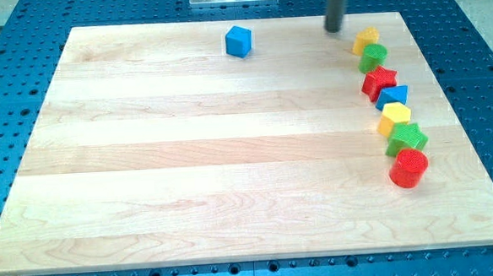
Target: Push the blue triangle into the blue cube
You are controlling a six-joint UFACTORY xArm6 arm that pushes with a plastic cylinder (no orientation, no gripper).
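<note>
Board: wooden board (pixel 230 156) on a blue perforated table (pixel 14 49).
Open room: bare wood spans the centre and the view's left; all blocks but one crowd the view's right edge.
Blue cube (pixel 238 41): alone near the view's top edge, well apart from the column.
Blue triangle (pixel 393 96): mid-column at the view's right, just below the red star (pixel 379 81) and just above the yellow block (pixel 394 116); its pointing and long axis cannot be made out.
Other blocks: yellow block at the column's top (pixel 366 40), green block (pixel 372 58), green block lower down (pixel 406 138), red cylinder (pixel 409 167).
My tip (pixel 334 29): bare rod, holding nothing, near the top edge, just left of the column's top.
</note>
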